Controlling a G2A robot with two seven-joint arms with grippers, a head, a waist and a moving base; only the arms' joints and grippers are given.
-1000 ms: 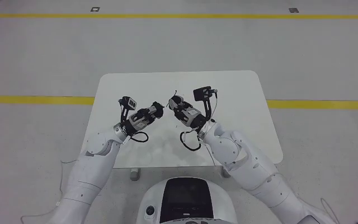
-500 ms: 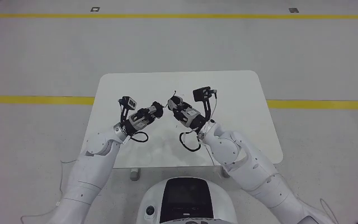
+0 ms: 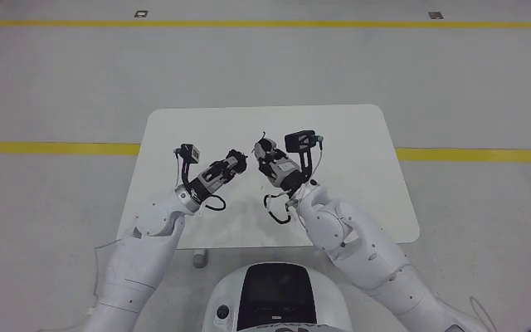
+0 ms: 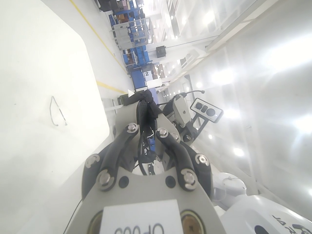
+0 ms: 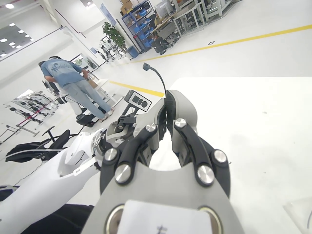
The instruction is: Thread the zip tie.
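At the top view's centre above the surface (image 3: 348,166), the right tool (image 5: 167,103) is clamping the zip tie (image 5: 161,78), head projecting free, while the left tool (image 4: 144,107) is sitting closed, possibly on its tail; any misalignment is risking a buckled strap or missed head.

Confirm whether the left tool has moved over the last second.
Yes. In the top view, the left tool has edged slightly to the right, toward the right tool.

A white table (image 3: 357,166) is shown at centre frame; a yellow floor line (image 3: 66,148) is seen behind it at mid-height, and a second yellow line (image 3: 265,23) along the top edge.
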